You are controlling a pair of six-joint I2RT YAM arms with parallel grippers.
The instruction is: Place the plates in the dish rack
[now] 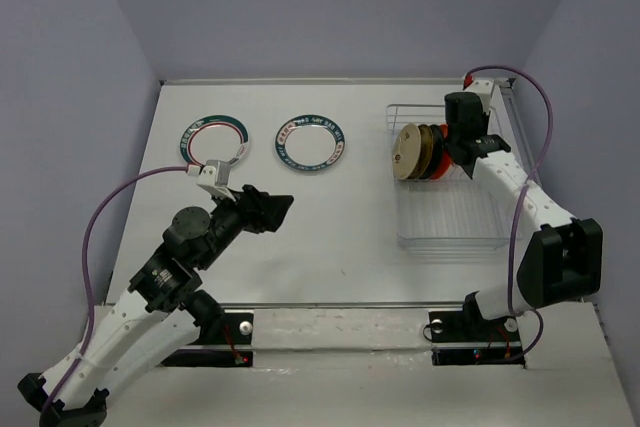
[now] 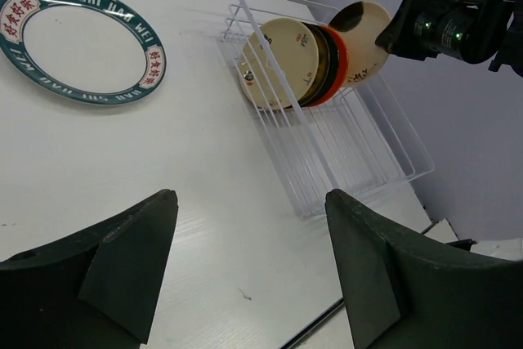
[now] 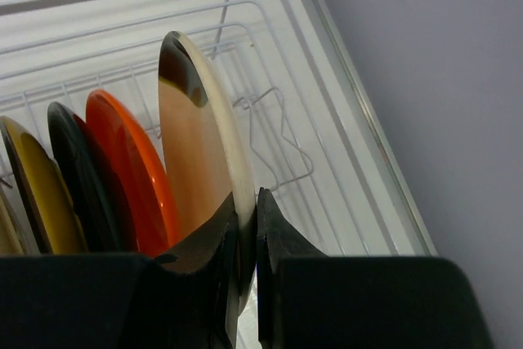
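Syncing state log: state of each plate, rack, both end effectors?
left end effector: open, empty
right end effector: shut on held cream plate
held cream plate: on edge beside orange plate
orange plate: racked
black plate: racked
amber plate: racked
front cream plate: racked
left patterned plate: flat on table
right patterned plate: flat on table
dish rack: four plates slotted

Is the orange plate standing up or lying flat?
Standing up. The round orange plate rests on its edge inside the white wire dish rack.
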